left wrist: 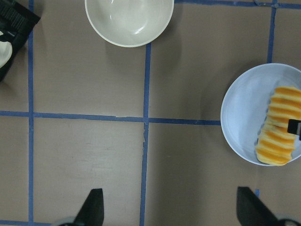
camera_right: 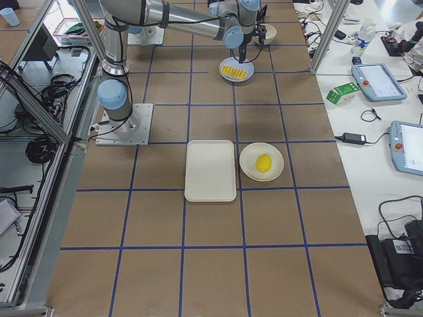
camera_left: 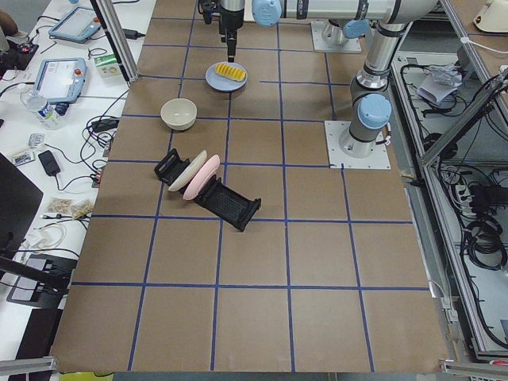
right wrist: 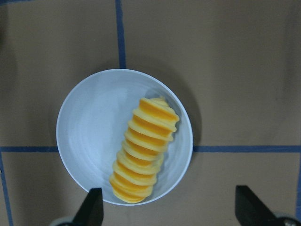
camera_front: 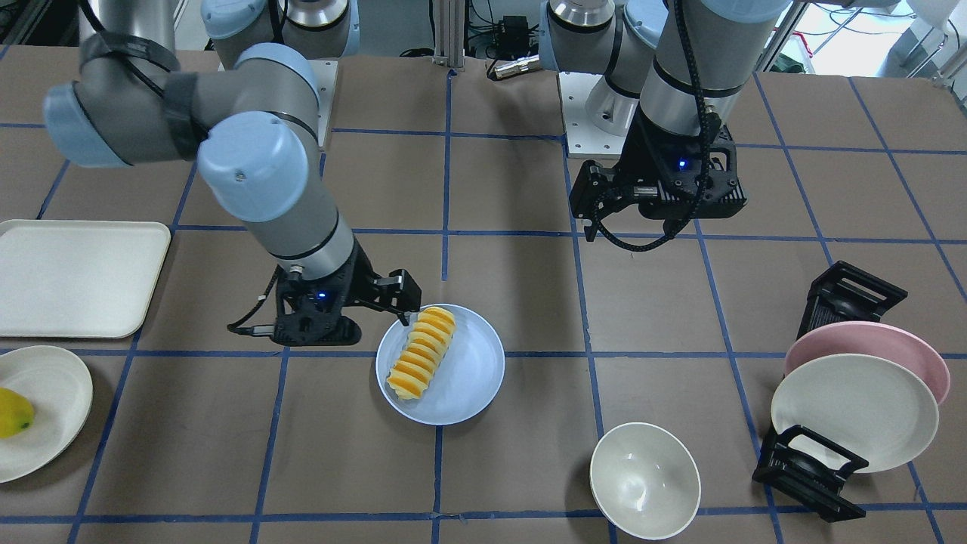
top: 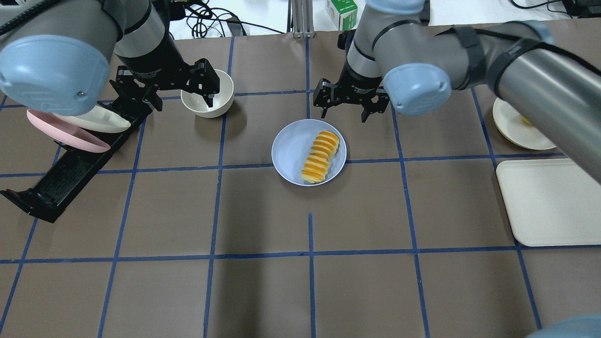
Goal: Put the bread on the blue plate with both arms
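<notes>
The bread (camera_front: 421,353) lies on the blue plate (camera_front: 468,378) near the table's middle, resting toward one side of it. It also shows in the overhead view (top: 321,156) on the plate (top: 291,150). My right gripper (top: 343,114) is open and empty, hovering just beyond the plate's edge; in its wrist view the bread (right wrist: 143,148) and plate (right wrist: 89,136) lie between its spread fingers (right wrist: 91,209). My left gripper (top: 176,96) is open and empty, off to the side by a white bowl; its wrist view shows the plate (left wrist: 244,117) at the right edge.
A white bowl (camera_front: 644,480) stands near the left gripper. A black rack (camera_front: 808,476) holds a pink plate (camera_front: 869,336) and a cream plate (camera_front: 854,412). A cream tray (camera_front: 75,276) and a cream plate (camera_front: 53,385) with a yellow fruit (camera_front: 13,412) lie on the right arm's side.
</notes>
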`<action>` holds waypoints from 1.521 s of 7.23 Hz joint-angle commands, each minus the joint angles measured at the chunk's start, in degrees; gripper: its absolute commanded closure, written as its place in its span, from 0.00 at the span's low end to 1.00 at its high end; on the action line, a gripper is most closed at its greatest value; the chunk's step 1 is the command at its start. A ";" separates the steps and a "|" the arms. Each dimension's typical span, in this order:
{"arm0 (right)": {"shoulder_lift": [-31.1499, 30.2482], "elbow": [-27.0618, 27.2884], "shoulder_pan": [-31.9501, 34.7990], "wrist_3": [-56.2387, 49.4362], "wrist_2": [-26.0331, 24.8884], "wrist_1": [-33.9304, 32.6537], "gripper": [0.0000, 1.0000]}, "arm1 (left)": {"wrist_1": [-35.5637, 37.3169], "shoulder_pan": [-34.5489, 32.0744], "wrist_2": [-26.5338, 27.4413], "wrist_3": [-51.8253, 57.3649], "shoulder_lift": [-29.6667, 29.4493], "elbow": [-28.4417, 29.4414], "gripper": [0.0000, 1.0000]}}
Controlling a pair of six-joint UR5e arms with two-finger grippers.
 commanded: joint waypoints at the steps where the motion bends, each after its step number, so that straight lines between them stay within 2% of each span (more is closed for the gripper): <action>1: -5.07 -0.35 -7.47 -10.03 -1.91 8.79 0.00 | -0.64 0.71 -0.53 0.13 0.37 -0.37 0.00; 3: -13.32 -0.17 -9.25 -11.47 -5.61 18.99 0.00 | -4.65 0.27 -0.18 0.21 0.90 -0.37 0.00; 4: -17.01 -0.69 -8.91 -11.22 -6.75 20.24 0.00 | -4.60 0.28 -0.18 0.21 0.90 -0.37 0.00; 6: -16.44 -1.49 -8.64 -11.56 -11.05 21.84 0.00 | -4.42 -0.08 -0.18 0.74 0.98 0.25 0.00; 11: -13.62 -0.78 -8.64 -10.87 -8.96 18.76 0.00 | -4.42 -0.25 -0.09 0.39 0.81 -0.37 0.00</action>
